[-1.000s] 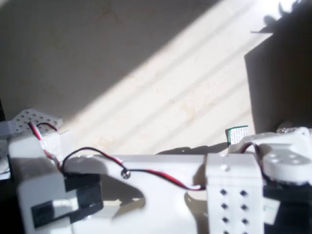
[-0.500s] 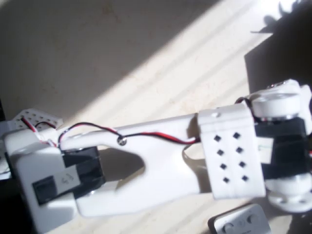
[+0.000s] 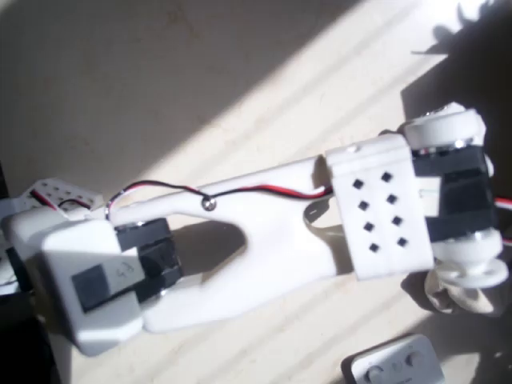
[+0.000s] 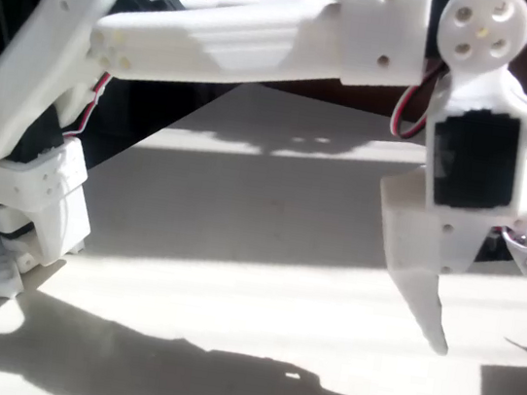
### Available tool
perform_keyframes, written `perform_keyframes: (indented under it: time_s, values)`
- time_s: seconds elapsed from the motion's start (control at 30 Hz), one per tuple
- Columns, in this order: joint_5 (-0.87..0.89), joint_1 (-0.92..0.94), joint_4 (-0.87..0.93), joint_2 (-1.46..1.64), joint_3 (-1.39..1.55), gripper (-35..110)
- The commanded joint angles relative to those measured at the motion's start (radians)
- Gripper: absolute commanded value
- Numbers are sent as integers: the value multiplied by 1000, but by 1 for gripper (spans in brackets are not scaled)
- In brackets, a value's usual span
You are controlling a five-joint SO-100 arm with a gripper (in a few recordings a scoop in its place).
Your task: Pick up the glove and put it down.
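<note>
- A second ago my forearm (image 3: 264, 216) lay level along the bottom of the overhead view. Now it slants up to the right, the shoulder end low at the left and the wrist (image 3: 448, 192) higher at the right.
- In the last half second the slant has steepened a little, and the wrist has moved slightly up and left.
- The grey-white device with round buttons (image 3: 396, 368) came into the overhead view half a second ago. It is in the same spot at the bottom edge, apart from my arm.
- A pale, lumpy shape has newly appeared just below my wrist in the overhead view. I take it to be the glove (image 3: 460, 294). It is too blurred and sunlit to tell whether it lies on the counter (image 3: 160, 80) or touches me.
- In the fixed view my upper arm rises steeply from the base (image 4: 19, 193), and the forearm runs nearly level to the right. The wrist bends so that the jaws point down over the counter.
- My jaws stand wide. The fixed finger (image 4: 426, 299) tapers down to a tip above the sunlit surface, and the moving one angles off towards the right edge. Nothing shows between them.
- A red and black wire (image 3: 240, 192) trails along the top of my forearm.
- My shadow (image 4: 218, 378) lies long across the counter in front of the base.
</note>
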Motion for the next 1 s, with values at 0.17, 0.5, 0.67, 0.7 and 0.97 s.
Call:
perform_keyframes:
  time_s: [0.17, 0.5, 0.67, 0.7, 0.97]
  values:
    - [-8, -9, -15, -5, -21, 22]
    - [-5, -18, -54, -8, -20, 0]
    - [3, -9, -55, -8, -12, 0]
    - [-5, -9, -48, -8, -11, 1]
    - [-6, -6, -52, -6, -20, 1]
